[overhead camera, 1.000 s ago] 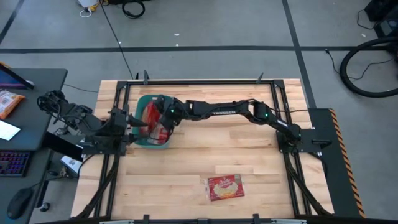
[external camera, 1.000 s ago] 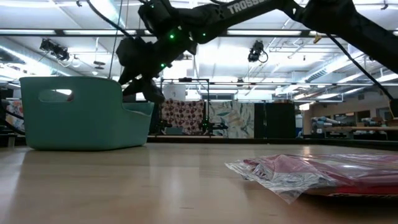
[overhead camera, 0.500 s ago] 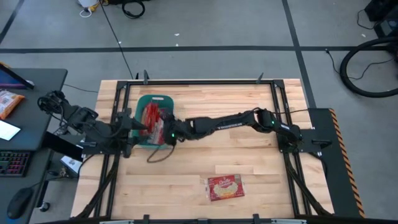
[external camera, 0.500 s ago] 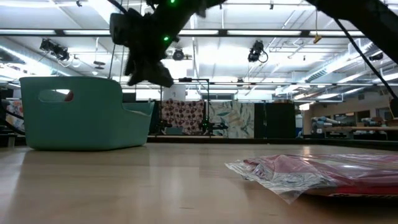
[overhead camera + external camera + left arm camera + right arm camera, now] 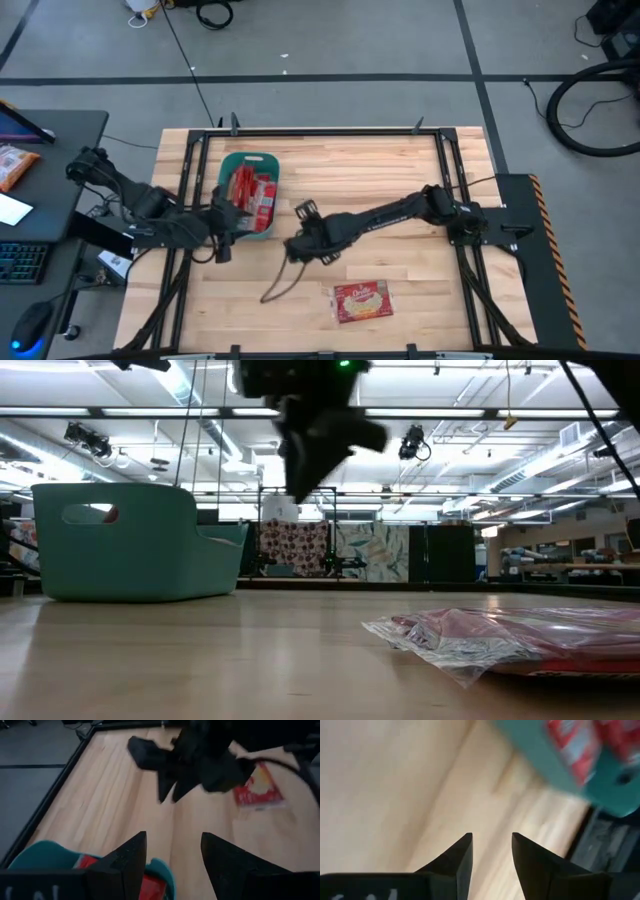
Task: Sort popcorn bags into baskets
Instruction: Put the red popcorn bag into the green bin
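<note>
Popcorn bag (image 5: 362, 301) lies flat at 5 o'clock on the table (image 5: 400, 160); others fill the teal basket (image 5: 262, 159) at 9 o'clock. Right gripper (image 5: 298, 212), jaws parted and empty, should descend squarely over it. Left gripper (image 5: 222, 246), jaws parted, empty, waits beside the basket.

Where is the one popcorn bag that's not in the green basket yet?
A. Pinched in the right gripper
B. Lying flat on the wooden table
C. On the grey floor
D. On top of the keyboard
B: the popcorn bag lies flat on the table, apart from the basket, and the right gripper is open and holds nothing.
</note>
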### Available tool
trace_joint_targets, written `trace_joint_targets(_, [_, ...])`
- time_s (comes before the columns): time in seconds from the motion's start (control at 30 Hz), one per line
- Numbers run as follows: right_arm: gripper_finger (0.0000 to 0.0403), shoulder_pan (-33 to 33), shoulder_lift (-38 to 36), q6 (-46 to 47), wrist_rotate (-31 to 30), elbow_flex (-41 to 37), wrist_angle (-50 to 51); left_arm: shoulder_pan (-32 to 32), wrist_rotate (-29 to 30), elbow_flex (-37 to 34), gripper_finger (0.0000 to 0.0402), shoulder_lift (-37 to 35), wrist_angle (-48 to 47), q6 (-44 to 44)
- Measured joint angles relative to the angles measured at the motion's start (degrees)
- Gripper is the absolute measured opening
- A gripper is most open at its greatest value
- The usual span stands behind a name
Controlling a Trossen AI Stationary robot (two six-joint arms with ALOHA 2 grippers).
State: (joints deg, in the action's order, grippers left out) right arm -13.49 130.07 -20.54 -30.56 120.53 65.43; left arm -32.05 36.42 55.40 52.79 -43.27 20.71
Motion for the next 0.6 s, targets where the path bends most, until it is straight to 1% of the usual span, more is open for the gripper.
trace_joint_targets(0.13, [0.0141,-3.4,-1.2,8.8,1.3,-2.4,7.0,0.0,0.8,0.0,0.0192,3.0,0.1,-2.3])
trace_joint_targets(0.17, [0.0141,-4.3,-1.8,10.9,2.3,-3.1,8.1,0.0,1.2,0.0,0.0192,3.6,0.1,-3.0])
trace_joint_targets(0.23, [0.0141,-5.7,-3.0,13.9,6.2,-5.2,8.7,0.0,1.9,0.0,0.0192,4.9,0.1,-4.7])
trace_joint_targets(0.33, [0.0141,-7.4,-4.7,19.1,11.9,-8.4,7.1,0.0,3.2,0.0,0.0192,6.4,0.1,-7.1])
trace_joint_targets(0.4, [0.0141,-8.8,-6.5,23.2,14.5,-10.9,6.3,0.0,4.2,0.0,0.0192,7.0,0.9,-9.0])
trace_joint_targets(0.5, [0.0141,-11.6,-9.3,29.2,15.0,-15.2,3.7,0.2,5.5,0.0,0.0192,7.5,4.0,-11.9])
trace_joint_targets(0.6, [0.0141,-14.7,-12.2,31.8,15.0,-20.6,-2.2,0.8,5.6,0.0,0.0192,7.7,7.9,-14.8])
